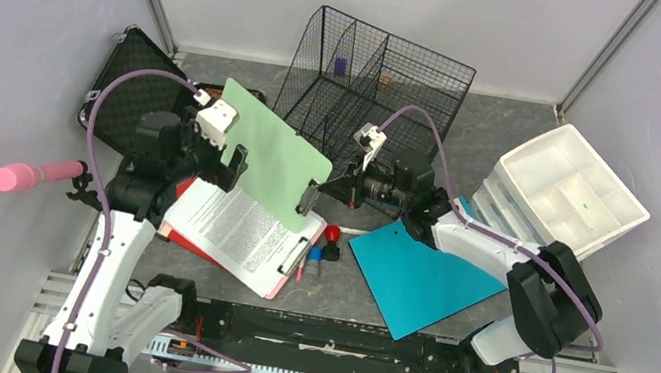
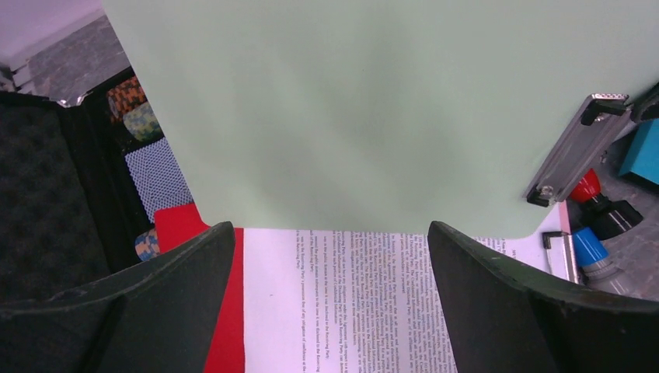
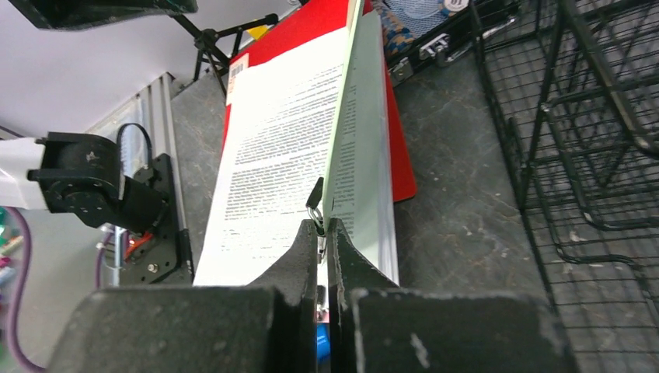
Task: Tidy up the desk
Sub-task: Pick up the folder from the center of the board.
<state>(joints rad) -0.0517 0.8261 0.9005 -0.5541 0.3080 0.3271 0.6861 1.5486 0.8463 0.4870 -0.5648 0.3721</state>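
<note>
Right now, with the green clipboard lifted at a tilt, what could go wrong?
The right jaws, shut, pinch the green clipboard only at its clip end, so the tilted board may swing or slip.
The left jaws stand open at the board's other end, giving no support.
If it falls, it may hit the printed pages and the markers beside them.

- The large flat dark-grey mottled, stone-look tabletop (image 1: 507, 135) lay level and formed the floor of the enclosure.
- Pale grey walls (image 1: 378, 2) stood along its left, far and right sides, and a black-and-aluminium rail (image 1: 332, 337) ran along its near edge.
- Its surface was matt, with faint pale streaks seen closest in the right wrist view.
</note>
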